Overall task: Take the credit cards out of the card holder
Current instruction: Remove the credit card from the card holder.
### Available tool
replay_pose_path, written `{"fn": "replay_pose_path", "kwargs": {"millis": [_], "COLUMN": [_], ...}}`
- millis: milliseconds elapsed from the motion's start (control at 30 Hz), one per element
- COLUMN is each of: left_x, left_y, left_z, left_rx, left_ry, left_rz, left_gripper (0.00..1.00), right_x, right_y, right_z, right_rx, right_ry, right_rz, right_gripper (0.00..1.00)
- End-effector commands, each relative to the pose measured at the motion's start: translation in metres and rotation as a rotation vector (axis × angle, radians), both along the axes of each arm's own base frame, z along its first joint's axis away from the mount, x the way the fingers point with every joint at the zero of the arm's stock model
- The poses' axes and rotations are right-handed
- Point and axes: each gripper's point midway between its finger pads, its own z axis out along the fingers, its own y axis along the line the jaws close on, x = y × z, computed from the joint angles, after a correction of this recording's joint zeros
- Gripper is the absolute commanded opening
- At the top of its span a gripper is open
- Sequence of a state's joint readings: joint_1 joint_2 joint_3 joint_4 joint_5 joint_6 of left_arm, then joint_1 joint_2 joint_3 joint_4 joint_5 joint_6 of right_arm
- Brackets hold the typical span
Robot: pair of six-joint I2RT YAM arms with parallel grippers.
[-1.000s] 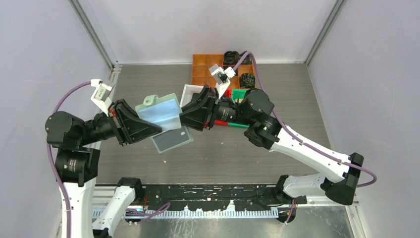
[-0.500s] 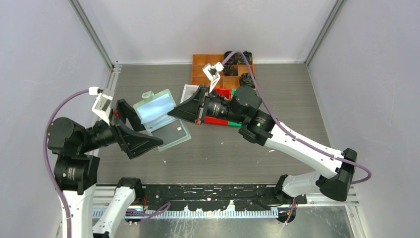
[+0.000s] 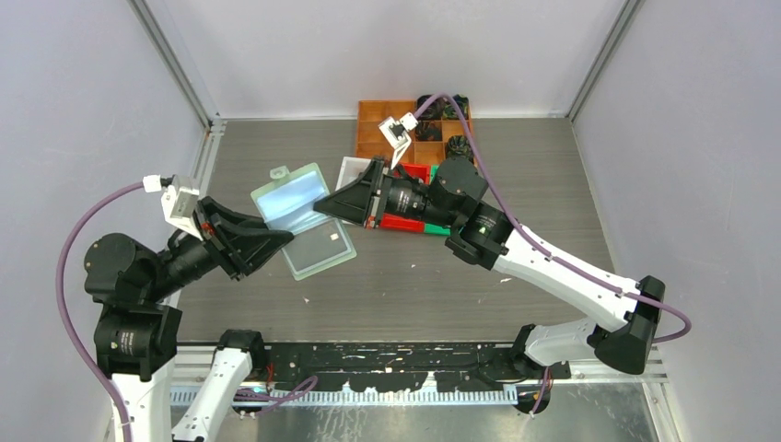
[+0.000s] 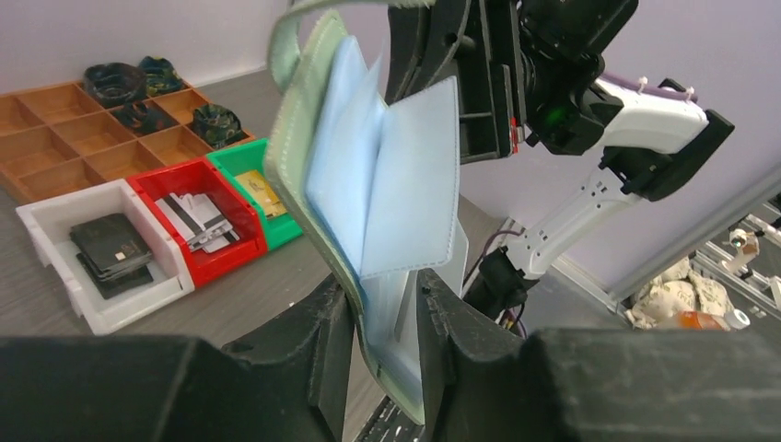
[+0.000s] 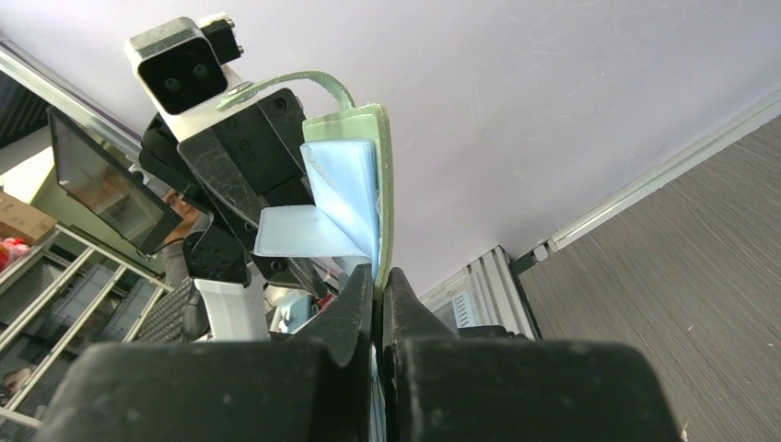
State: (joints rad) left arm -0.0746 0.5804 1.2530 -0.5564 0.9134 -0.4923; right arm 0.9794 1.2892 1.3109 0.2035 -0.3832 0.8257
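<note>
From above, the card holder is held open at centre left, between my left gripper and my right gripper. In my left wrist view, my fingers are closing on its lower edge at bottom centre, and black credit cards lie in a white bin at the left. In my right wrist view, my fingers pinch tight on its green cover, centre frame.

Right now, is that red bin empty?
No, the red bin holds several silvery cards, seen from the left wrist.
</note>
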Motion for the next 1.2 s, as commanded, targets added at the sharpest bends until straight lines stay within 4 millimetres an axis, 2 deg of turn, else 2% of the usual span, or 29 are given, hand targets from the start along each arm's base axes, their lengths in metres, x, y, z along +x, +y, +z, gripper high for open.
{"fn": "replay_pose_path", "kwargs": {"millis": [0, 233, 300, 400, 467, 567, 667, 933, 1167], "left_x": [0.005, 0.016, 0.021, 0.028, 0.03, 0.03, 0.027, 0.023, 0.021], "left_y": [0.004, -0.002, -0.002, -0.001, 0.0, -0.001, -0.002, -0.005, -0.008], "left_z": [0.02, 0.02, 0.018, 0.017, 0.017, 0.021, 0.027, 0.036, 0.04], "left_rx": [-0.045, -0.131, -0.149, -0.172, -0.186, -0.205, -0.21, -0.218, -0.219], "left_ry": [-0.029, 0.082, 0.112, 0.145, 0.152, 0.161, 0.156, 0.178, 0.193], "left_rz": [0.051, 0.025, 0.032, 0.052, 0.064, 0.056, 0.044, 0.003, -0.023], "left_gripper": [0.31, 0.28, 0.23, 0.1, 0.0, 0.0, 0.0, 0.0, 0.0], "right_x": [-0.012, -0.02, -0.023, -0.025, -0.026, -0.031, -0.039, -0.069, -0.073], "right_y": [-0.012, -0.014, -0.014, -0.015, -0.016, -0.021, -0.028, -0.055, -0.059], "right_z": [0.029, 0.031, 0.031, 0.027, 0.026, 0.023, 0.014, -0.007, -0.009], "right_rx": [0.098, 0.126, 0.128, 0.126, 0.127, 0.136, 0.133, 0.146, 0.142], "right_ry": [-0.077, -0.106, -0.114, -0.117, -0.114, -0.115, -0.122, -0.161, -0.173], "right_rz": [0.032, 0.072, 0.083, 0.093, 0.094, 0.108, 0.13, 0.199, 0.206], "right_gripper": [0.01, 0.01, 0.01, 0.03, 0.15, 0.36, 0.47, 0.46, 0.45]}}
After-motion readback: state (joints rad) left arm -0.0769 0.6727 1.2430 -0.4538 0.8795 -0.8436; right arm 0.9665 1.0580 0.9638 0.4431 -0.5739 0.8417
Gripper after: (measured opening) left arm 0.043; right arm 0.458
